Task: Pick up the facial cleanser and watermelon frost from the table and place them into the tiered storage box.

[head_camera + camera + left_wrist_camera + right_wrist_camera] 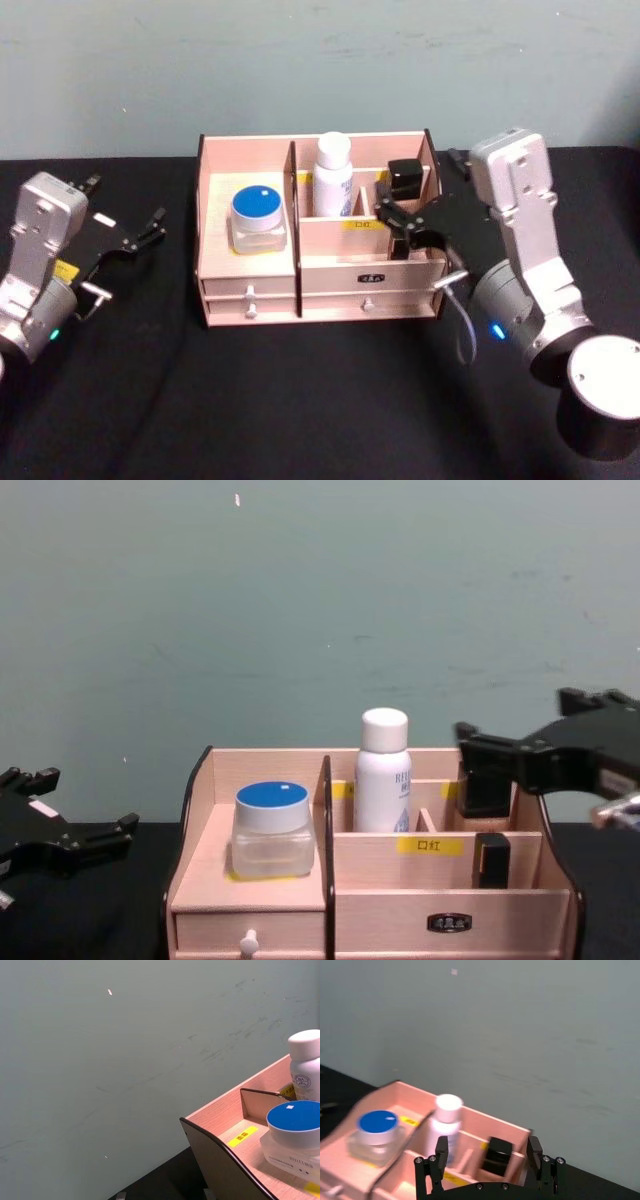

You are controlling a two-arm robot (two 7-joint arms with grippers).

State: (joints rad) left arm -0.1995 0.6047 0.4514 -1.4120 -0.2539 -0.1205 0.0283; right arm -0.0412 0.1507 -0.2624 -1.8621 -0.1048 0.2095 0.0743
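Open tabletop [300, 400] before storage box [320, 290]

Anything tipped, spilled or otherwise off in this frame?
Nothing stands out. The blue-lidded clear jar, the white bottle and the small black box stand upright in separate compartments of the light-wood storage box; no spill or damage shows.

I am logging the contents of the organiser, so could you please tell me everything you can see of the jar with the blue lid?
The squat clear jar with a round blue lid looks like glass or clear plastic, with thick see-through walls and a pale base. A small white mark sits on the lid, and faint print runs along the front wall. It stands upright, lid on, in the wide left compartment of the light-wood tiered storage box, resting on that compartment's floor. No pincer touches it.
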